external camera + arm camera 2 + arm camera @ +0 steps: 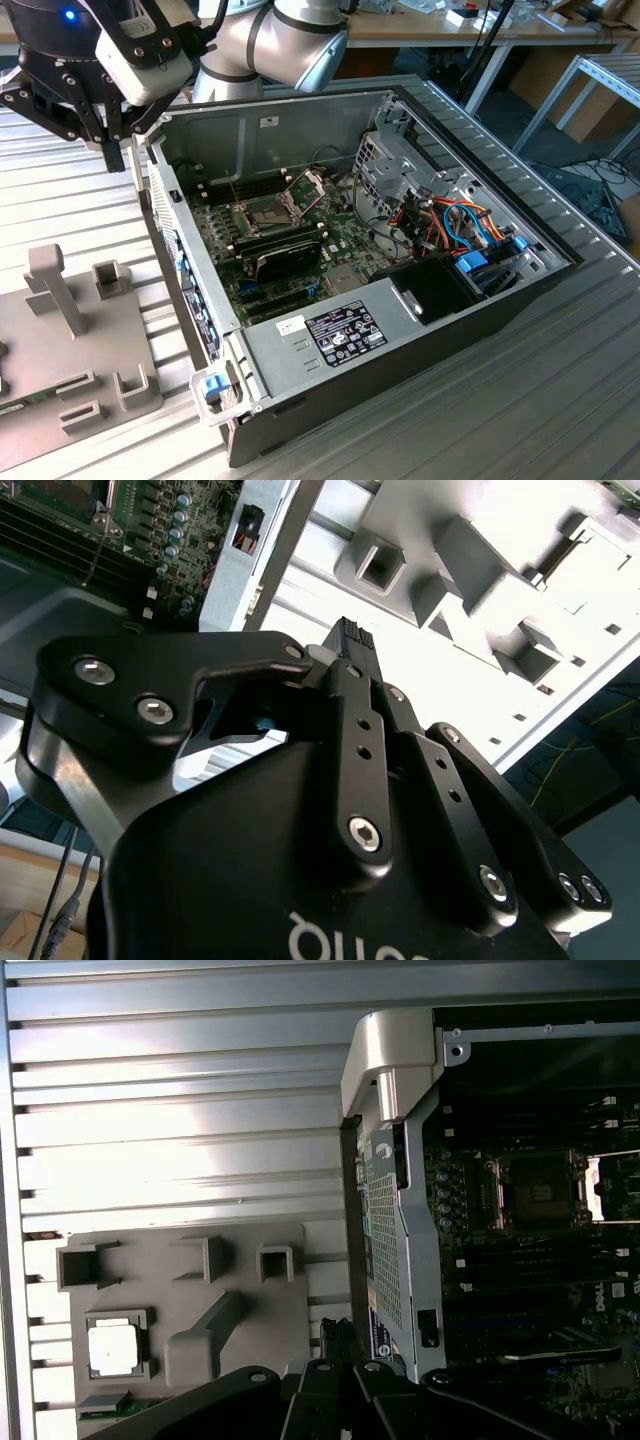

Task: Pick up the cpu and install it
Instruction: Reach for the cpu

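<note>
Ribbed tabletop carries a cropped grey fixture cradling the cpu.

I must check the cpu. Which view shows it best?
The first wrist view: the cpu lies in a grey holder pocket. The exterior view crops that holder; glare washes it in the second wrist view.

arm: silver-grey rounded joints; gripper: matte black linkage, silver hex screws, white lettering on its body; white housing and blue light beside the gripper
</note>
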Robot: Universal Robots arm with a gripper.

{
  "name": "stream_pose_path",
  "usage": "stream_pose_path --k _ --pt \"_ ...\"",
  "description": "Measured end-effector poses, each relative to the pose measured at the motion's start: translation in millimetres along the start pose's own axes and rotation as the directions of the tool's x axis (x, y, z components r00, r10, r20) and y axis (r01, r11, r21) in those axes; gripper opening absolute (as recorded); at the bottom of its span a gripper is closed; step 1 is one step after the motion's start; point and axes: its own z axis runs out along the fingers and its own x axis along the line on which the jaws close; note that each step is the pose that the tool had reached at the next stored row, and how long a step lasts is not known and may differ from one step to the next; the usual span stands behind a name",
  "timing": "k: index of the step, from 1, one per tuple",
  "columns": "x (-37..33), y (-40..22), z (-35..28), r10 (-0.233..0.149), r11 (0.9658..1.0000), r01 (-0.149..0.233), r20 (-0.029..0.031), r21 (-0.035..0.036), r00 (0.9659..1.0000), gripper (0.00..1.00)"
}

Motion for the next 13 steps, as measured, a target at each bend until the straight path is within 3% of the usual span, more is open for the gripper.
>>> stream_pose_path --k 13 --pt "4.1 -0.3 -0.1 0.0 1.0 0.0 0.0 0.0 1.0 0.11"
